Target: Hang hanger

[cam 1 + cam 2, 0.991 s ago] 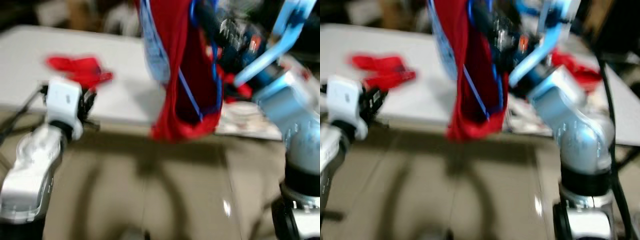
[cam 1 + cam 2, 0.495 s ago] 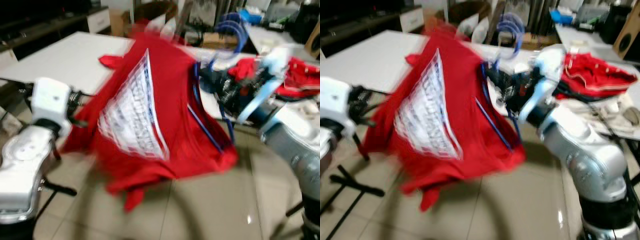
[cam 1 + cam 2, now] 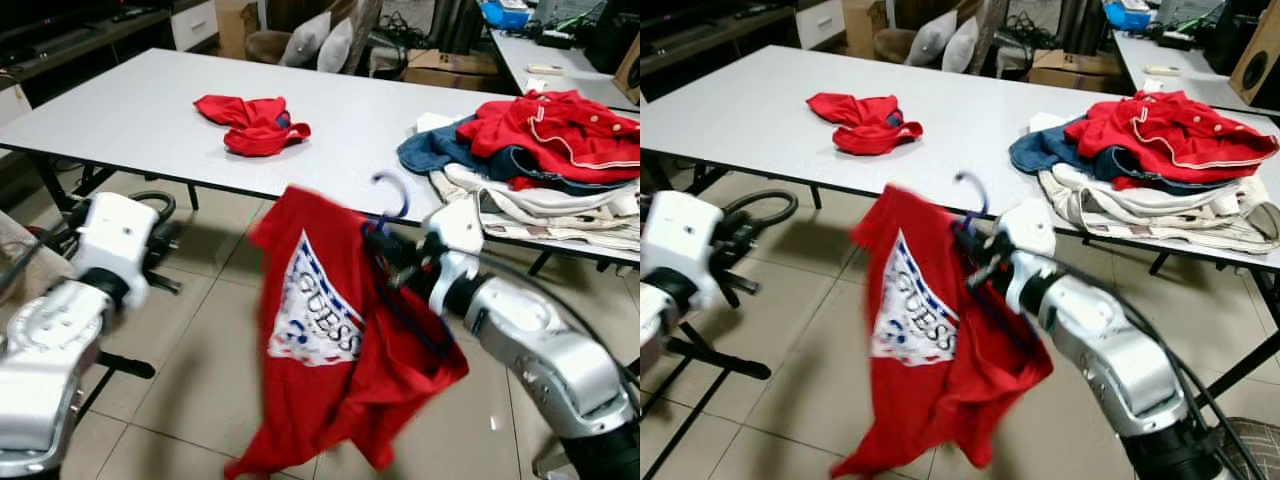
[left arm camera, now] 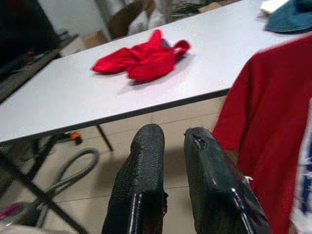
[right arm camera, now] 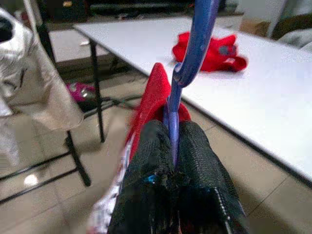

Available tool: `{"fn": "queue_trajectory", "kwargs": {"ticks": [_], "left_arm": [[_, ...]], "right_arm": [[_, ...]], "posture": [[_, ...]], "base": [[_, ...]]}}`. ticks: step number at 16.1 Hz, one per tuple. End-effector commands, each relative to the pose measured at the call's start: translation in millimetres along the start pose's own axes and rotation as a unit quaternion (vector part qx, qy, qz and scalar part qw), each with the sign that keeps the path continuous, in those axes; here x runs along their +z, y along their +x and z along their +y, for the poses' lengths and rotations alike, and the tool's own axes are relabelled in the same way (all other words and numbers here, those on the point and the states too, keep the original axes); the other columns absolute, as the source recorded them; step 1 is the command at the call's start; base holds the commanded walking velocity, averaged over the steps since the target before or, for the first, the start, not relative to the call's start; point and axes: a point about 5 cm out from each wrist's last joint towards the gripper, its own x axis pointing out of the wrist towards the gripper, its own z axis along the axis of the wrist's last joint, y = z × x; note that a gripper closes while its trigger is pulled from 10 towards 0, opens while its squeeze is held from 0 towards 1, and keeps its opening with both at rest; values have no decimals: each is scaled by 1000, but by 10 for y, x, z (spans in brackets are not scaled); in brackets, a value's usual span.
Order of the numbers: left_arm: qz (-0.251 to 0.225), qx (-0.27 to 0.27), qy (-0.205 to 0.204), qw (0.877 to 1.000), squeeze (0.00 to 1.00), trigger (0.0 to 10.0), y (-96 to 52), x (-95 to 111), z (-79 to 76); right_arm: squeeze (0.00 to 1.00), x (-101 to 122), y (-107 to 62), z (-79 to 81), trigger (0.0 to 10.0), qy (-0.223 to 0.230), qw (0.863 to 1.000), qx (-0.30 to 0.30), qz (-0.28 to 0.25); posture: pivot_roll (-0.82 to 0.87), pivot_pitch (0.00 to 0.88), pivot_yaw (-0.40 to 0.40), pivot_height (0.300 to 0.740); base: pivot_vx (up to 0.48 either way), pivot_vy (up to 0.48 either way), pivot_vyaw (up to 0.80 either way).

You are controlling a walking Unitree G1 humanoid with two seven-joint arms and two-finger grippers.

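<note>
Big change from half a second back: the view has pulled away and sharpened, and the red T-shirt [image 3: 335, 370], which was spread wide across the frame, now hangs lower and narrower in front of the table [image 3: 150, 110]. Some of that is the head camera moving, so I wouldn't read it all as the shirt swinging.

The right end effector [image 5: 171, 161] is clamped on the neck of the blue hanger [image 3: 392, 200], fingers pressed either side just under the hook. The hook sticks up past the fingertips, and the shirt drapes from the hanger below and to the robot's left of the wrist, clear of the floor. The left end effector [image 4: 168, 146] is off to the left, carrying nothing, its fingers close together with a thin gap between.

No rail in sight here, so my guess is the job right now is carrying. I'd keep the hook upright and the grip tight, and move smoothly so the shirt doesn't sway or slide off. Also keep it away from the table edge and the clothes pile [image 3: 540, 160] sitting on it, plus the small red garment [image 3: 250, 122] further back.
</note>
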Motion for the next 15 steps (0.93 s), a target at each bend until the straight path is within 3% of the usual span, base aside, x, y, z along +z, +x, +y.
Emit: {"fn": "queue_trajectory", "kwargs": {"ticks": [1, 4, 8, 15], "left_arm": [[3, -10, -9, 1000, 0, 10000, 2, -30, -91], [-2, 1, -54, 999, 0, 10000, 34, -108, -247], [13, 13, -40, 999, 0, 10000, 89, -266, -520], [-24, 15, -62, 998, 0, 10000, 198, -197, -627]], "right_arm": [[0, -81, -22, -29, 10000, -28, 999, 7, 23], [0, -263, -48, -45, 10000, -53, 997, 13, 50], [0, -487, -86, -72, 10000, -43, 997, -28, 50], [0, -628, -44, 14, 10000, -28, 998, -26, 49]], "posture": [[134, 3, -10, 740], [141, 2, -17, 740], [141, 4, -13, 740], [130, 7, 4, 740]], "base": [[0, 0, 431], [0, 0, 800], [0, 0, 800], [0, -55, 800]]}}
